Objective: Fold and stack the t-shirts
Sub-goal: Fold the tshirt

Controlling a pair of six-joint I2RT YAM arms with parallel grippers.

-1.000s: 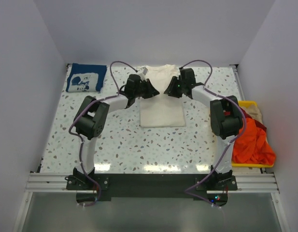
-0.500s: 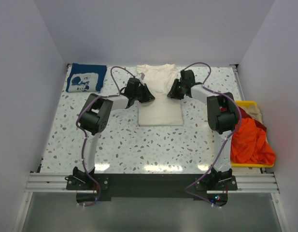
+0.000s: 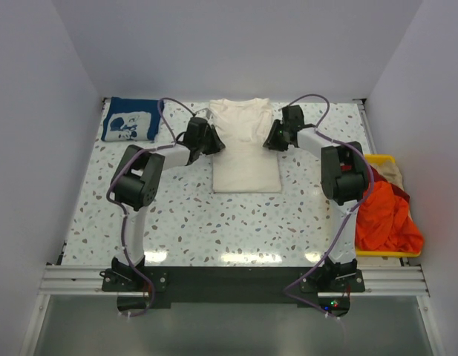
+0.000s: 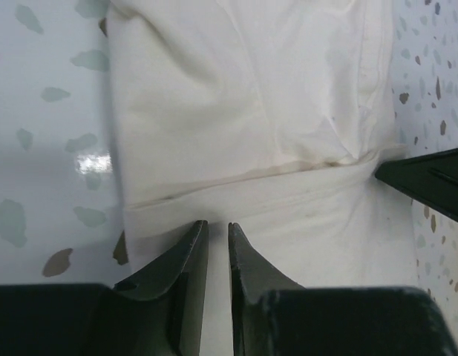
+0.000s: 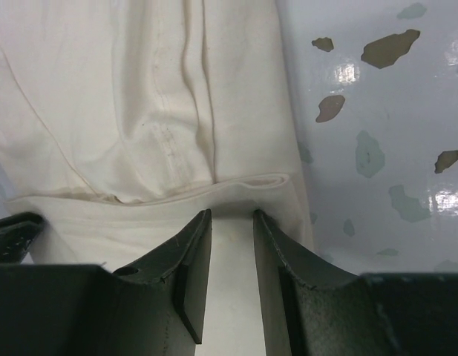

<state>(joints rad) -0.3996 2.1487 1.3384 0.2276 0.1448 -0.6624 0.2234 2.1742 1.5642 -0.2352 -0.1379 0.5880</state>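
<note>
The large cream t-shirt [image 3: 246,152] lies flat at the back middle of the table, its lower part folded up over the upper. My left gripper [image 3: 212,142] sits at its left edge and my right gripper [image 3: 272,140] at its right edge. In the left wrist view the left gripper [image 4: 214,222] rests on the cream t-shirt [image 4: 236,111], jaws parted by a narrow slit just short of the fold. In the right wrist view the right gripper [image 5: 232,213] stands open over the cream t-shirt [image 5: 139,96], tips at the fold. The navy t-shirt [image 3: 132,119] lies folded at back left.
A yellow bin [image 3: 379,159] at the right edge holds the orange-red t-shirt [image 3: 388,219] and the beige t-shirt [image 3: 393,175]. Grey walls close in the speckled table [image 3: 177,215] on three sides. The arms' bases stand on the rail at the near edge.
Both grippers have moved down and outward, from above the shirt's middle towards its left and right edges. The shirt's lower part now lies flat. The left jaws have parted slightly.
</note>
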